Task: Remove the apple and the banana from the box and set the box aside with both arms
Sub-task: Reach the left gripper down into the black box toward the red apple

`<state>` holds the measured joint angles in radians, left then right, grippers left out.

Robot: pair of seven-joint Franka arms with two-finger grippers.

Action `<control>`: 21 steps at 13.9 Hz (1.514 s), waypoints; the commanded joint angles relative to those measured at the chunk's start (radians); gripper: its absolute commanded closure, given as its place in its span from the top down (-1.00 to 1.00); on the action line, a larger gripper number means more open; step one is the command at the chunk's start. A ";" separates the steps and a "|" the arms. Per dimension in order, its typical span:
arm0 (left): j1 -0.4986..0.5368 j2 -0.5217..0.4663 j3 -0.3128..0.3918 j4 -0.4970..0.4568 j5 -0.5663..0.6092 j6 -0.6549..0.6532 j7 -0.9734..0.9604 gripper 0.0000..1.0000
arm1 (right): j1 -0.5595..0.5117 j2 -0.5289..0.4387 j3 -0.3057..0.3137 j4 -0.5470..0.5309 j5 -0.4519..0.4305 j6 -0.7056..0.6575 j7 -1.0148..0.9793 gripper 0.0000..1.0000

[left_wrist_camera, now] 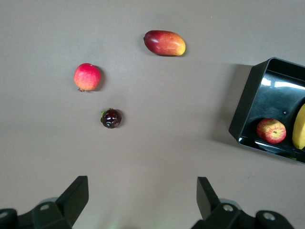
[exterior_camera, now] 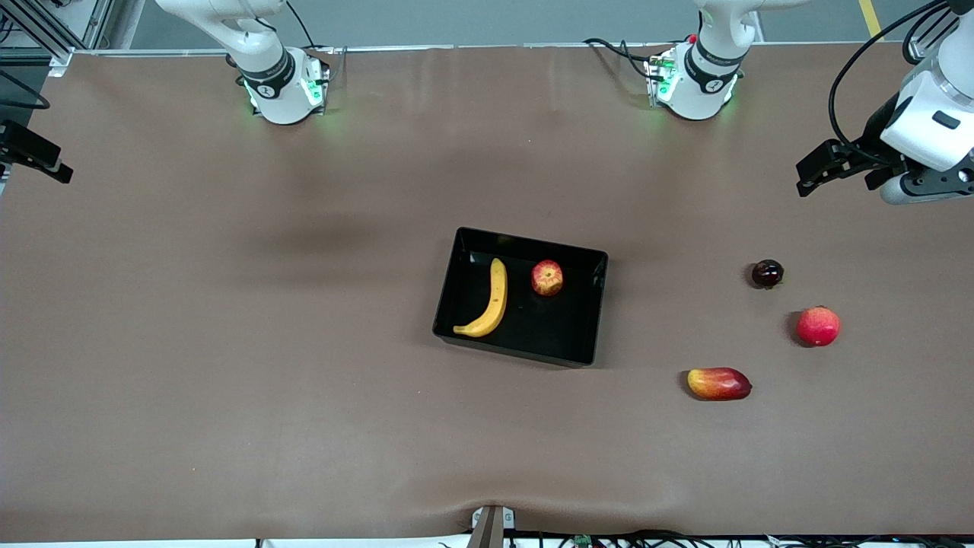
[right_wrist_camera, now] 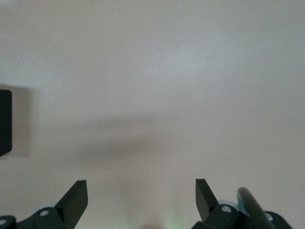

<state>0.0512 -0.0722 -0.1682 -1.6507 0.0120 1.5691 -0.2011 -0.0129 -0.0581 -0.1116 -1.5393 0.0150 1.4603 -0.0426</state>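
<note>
Mid-table, the glossy black box (exterior_camera: 590, 304) holds the curved yellow banana (exterior_camera: 488, 301) and small streaked apple (exterior_camera: 547, 277), while mango (exterior_camera: 719, 383), red fruit (exterior_camera: 818, 326) and dark fruit (exterior_camera: 767, 273) lie toward the left arm's edge, under the spread, empty left gripper (left_wrist_camera: 142, 200); the right gripper (right_wrist_camera: 141, 199), also spread, hovers over bare brown tabletop.

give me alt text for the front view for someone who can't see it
A black box sits mid-table holding a banana and a small apple. Toward the left arm's end lie a mango, a red round fruit and a small dark fruit. The left hand hangs open over that end; the right hand is partly in view at the far left edge.
</note>
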 commanded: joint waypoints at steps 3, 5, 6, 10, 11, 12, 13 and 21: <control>-0.010 0.020 -0.002 0.040 -0.003 -0.032 0.009 1.00 | -0.019 0.000 0.015 0.004 -0.017 -0.001 0.007 1.00; -0.014 0.040 -0.005 0.046 -0.003 -0.032 0.003 1.00 | -0.019 0.000 0.015 0.004 -0.015 -0.001 0.007 1.00; -0.017 0.064 -0.019 0.045 -0.009 -0.034 -0.003 1.00 | -0.019 0.000 0.015 0.004 -0.012 -0.001 0.007 1.00; -0.046 0.165 -0.170 0.023 -0.006 -0.025 -0.159 1.00 | -0.022 0.003 0.015 0.004 -0.013 -0.001 0.012 1.00; -0.068 0.199 -0.195 0.025 -0.004 0.006 -0.214 1.00 | -0.021 0.013 0.015 0.005 -0.015 -0.003 0.013 1.00; -0.103 0.231 -0.206 0.022 -0.004 0.055 -0.277 1.00 | -0.021 0.015 0.015 0.007 -0.015 -0.002 0.013 1.00; -0.152 0.264 -0.206 0.016 0.005 0.104 -0.314 1.00 | -0.022 0.018 0.015 0.007 -0.015 -0.003 0.013 1.00; -0.385 0.561 -0.208 0.000 0.140 0.439 -0.649 1.00 | -0.022 0.018 0.015 0.007 -0.012 -0.003 0.010 1.00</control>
<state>-0.3077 0.4276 -0.3766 -1.6640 0.0980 1.9598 -0.7904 -0.0140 -0.0412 -0.1135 -1.5399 0.0150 1.4605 -0.0409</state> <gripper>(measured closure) 0.000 0.000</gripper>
